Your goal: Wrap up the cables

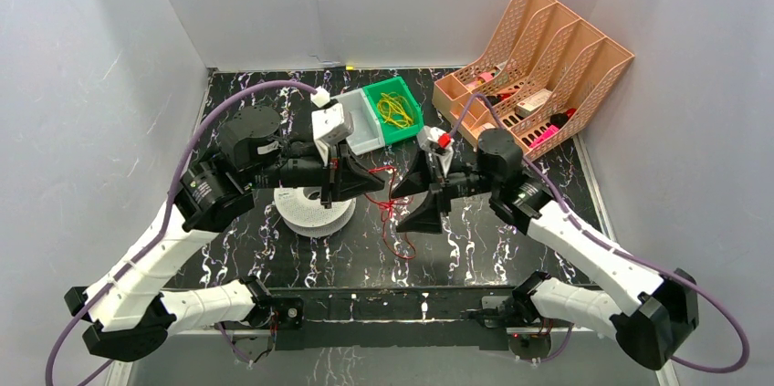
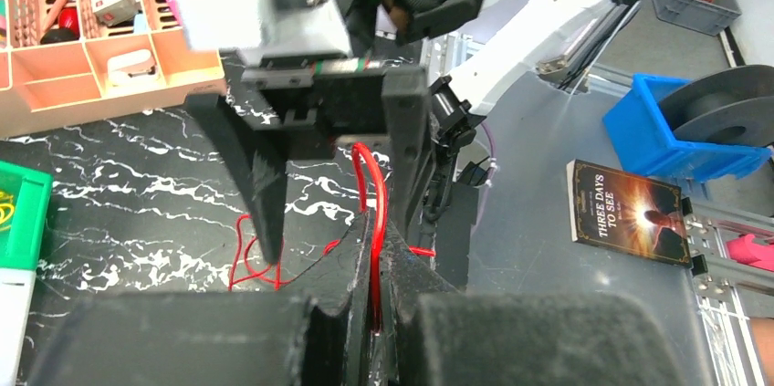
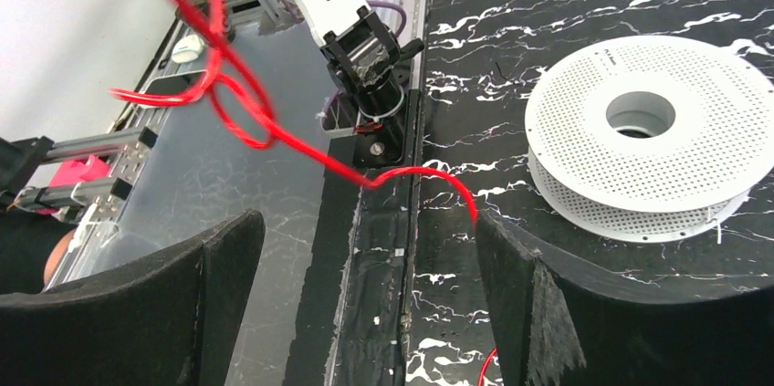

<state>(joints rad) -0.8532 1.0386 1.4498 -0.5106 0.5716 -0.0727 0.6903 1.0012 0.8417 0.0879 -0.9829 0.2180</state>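
Your left hand (image 1: 376, 182) pinches the red wire (image 1: 394, 222) above the middle of the table (image 1: 493, 254), slack trailing down onto it. Your right hand (image 1: 408, 200) faces it, spread wide and empty. The wrap looks barely begun: next, close the right on the strand and form a loop.

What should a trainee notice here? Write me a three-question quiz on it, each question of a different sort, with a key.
1. True or false: the left gripper has its jaws shut on the red wire.
2. Pick one. The right gripper has its jaws: A) open, B) shut on the red wire, C) hidden from every view.
3. Fill in: the yellow wire tangle lies in the ___ bin.
Key: 1 true; 2 A; 3 green.
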